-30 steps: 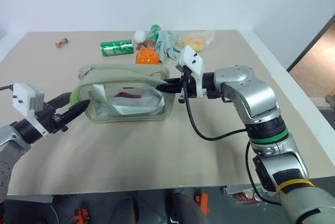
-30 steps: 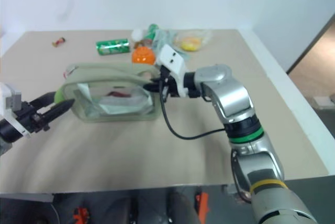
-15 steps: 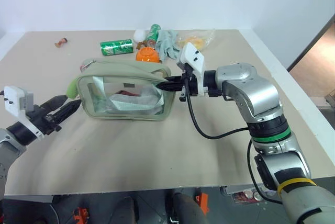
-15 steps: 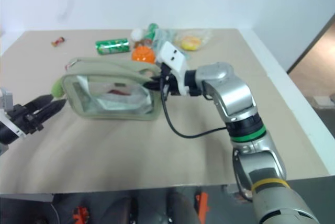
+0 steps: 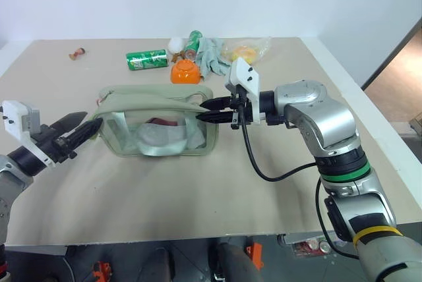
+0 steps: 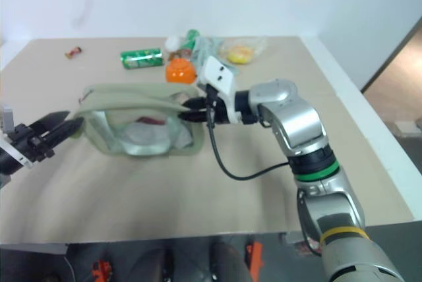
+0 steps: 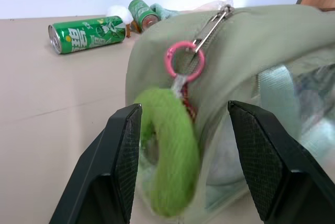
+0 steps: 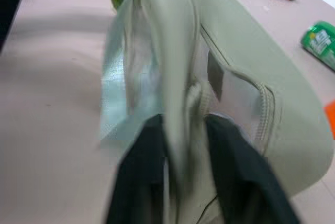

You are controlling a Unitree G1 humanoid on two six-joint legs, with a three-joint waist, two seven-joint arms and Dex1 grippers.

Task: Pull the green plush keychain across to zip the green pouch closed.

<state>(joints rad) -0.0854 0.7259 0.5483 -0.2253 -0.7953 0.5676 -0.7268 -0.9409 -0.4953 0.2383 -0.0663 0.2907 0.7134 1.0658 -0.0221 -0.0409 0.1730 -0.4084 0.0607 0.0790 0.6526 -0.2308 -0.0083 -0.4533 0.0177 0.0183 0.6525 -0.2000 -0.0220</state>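
Observation:
The green pouch lies on the tan table, with its zipper running along the top. The green plush keychain hangs from a pink loop at the pouch's left end. My left gripper is open at that end. In the left wrist view the keychain hangs between the spread fingers, untouched. My right gripper is at the pouch's right end, its jaws parted. In the right wrist view a pale strap of the pouch runs between its fingers.
Behind the pouch stand an orange bowl, a green soda can on its side, a second can, a grey-green glove and a yellow bag. A black cable droops from my right wrist onto the table.
My right gripper has opened and let go of the pouch's right end. The pouch still lies on the table. The left gripper stays open.

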